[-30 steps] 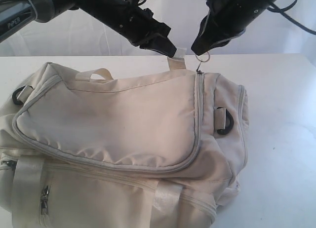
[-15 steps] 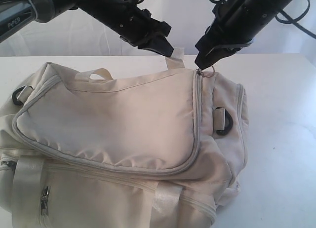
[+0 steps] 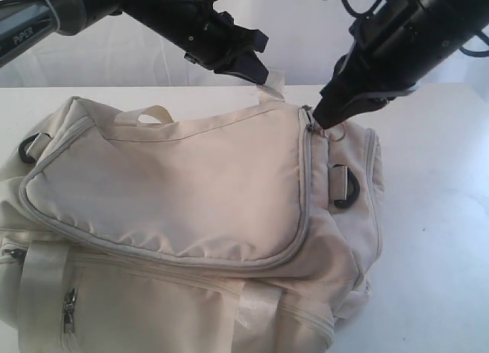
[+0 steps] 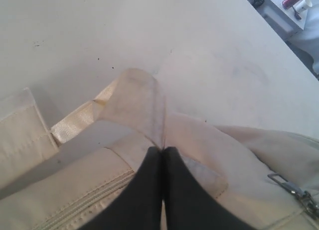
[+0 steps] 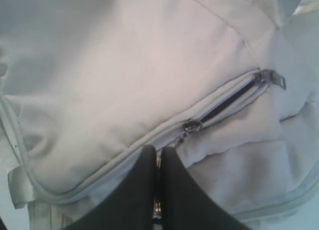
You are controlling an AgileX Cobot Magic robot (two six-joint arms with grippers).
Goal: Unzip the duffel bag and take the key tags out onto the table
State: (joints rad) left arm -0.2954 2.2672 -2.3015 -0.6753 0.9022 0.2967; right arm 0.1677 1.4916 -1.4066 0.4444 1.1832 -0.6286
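Observation:
The cream-white duffel bag [image 3: 183, 185] lies on the white table [image 3: 435, 215], its light grey zipper [image 3: 307, 177] curving round the top flap. My left gripper [image 3: 263, 76] is shut on a cream fabric tab [image 4: 134, 100] at the bag's back edge, holding it up. My right gripper [image 3: 324, 121] is shut on the metal zipper pull [image 5: 157, 163] at the top right corner. In the right wrist view the slider [image 5: 192, 125] sits just ahead of my fingertips, and a short dark gap [image 5: 229, 103] is open behind it. The key tags are hidden.
Black D-rings sit at the bag's right end [image 3: 348, 186] and left end [image 3: 30, 147]. A side pocket zipper [image 3: 69, 301] and a shiny webbing strap [image 3: 260, 303] face the front. A cream handle loop [image 3: 149, 114] lies on top. Bare table stretches to the right.
My right gripper has moved down and to the right along the bag's corner with the zipper pull in it. The left gripper has kept its hold on the tab, almost still.

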